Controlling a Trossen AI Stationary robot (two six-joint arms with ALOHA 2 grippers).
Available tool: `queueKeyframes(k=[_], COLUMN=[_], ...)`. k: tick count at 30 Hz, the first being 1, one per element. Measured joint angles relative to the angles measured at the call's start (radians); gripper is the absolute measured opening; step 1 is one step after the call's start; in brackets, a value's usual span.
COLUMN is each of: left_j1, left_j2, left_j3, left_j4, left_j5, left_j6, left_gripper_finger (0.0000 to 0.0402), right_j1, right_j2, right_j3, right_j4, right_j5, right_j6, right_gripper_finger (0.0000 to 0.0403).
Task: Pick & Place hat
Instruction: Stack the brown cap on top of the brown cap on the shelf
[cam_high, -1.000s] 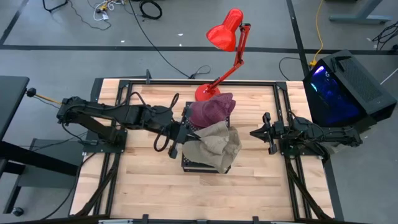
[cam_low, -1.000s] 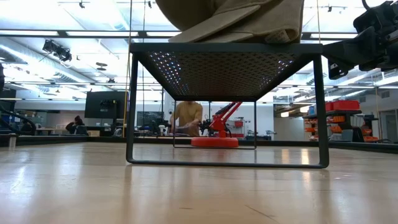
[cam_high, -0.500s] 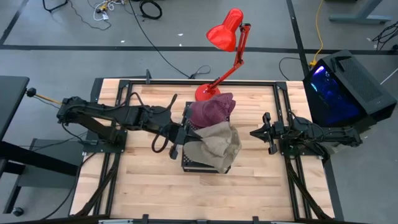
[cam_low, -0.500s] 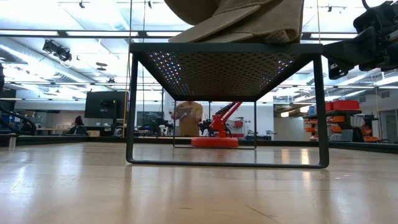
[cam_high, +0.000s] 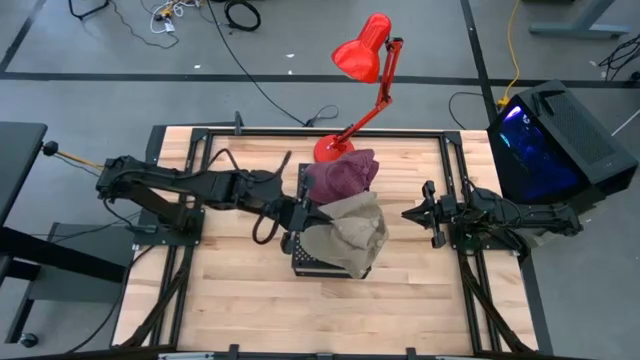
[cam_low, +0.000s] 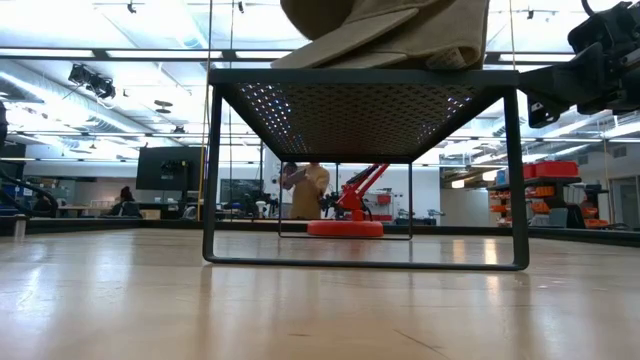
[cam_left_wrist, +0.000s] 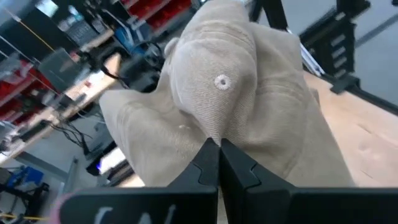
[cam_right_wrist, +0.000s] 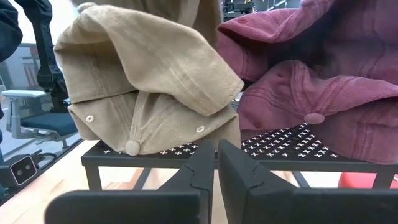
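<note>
At the middle of the table: a black mesh stand (cam_high: 300, 262) carries two hats, both on its top
Tan hat (cam_high: 345, 236): draped over the nearer part of the stand top, crumpled, its folds hanging past the stand's edge on the right arm's side
Maroon hat (cam_high: 341, 176): on the far part of the same top, touching the tan one, just in front of the red desk lamp (cam_high: 363, 60)
Left gripper (cam_high: 306, 214): at the tan hat's left edge, fingers pressed together with a fold of tan cloth between them in the left wrist view
Key relation: the tan hat lies straight ahead of the left gripper and spreads away from it toward the right arm; its long axis looks to run slantwise across the stand
Nearer arm: the left, already on the cloth
Left arm pose: raised and nearly level from the table's left side, wrist over the stand's left edge
Right gripper (cam_high: 423, 213): well apart from the stand on the right, facing both hats, fingers nearly together and empty
Likely step: letting go of the tan hat on the stand
</note>
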Motion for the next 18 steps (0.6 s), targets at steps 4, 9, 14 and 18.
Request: queueKeyframes(k=[4, 9, 14, 18], left_j1=[0.004, 0.005, 0.004, 0.005], left_j2=[0.015, 0.028, 0.033, 0.036], left_j3=[0.000, 0.000, -0.001, -0.001], left_j4=[-0.005, -0.021, -0.020, -0.023], left_j5=[0.001, 0.000, 0.001, 0.001], left_j6=[-0.011, -0.011, 0.003, 0.023], left_gripper_finger=[0.0002, 0.0002, 0.0002, 0.0002], right_j1=[0.000, 0.000, 0.000, 0.000], right_j2=[0.000, 0.000, 0.000, 0.000], right_j3=[0.000, 0.000, 0.000, 0.000], right_j4=[0.002, 0.001, 0.002, 0.002], right_j5=[0.000, 0.000, 0.000, 0.000], right_j6=[0.000, 0.000, 0.000, 0.000], right_gripper_finger=[0.0027, 0.0027, 0.0027, 0.0027])
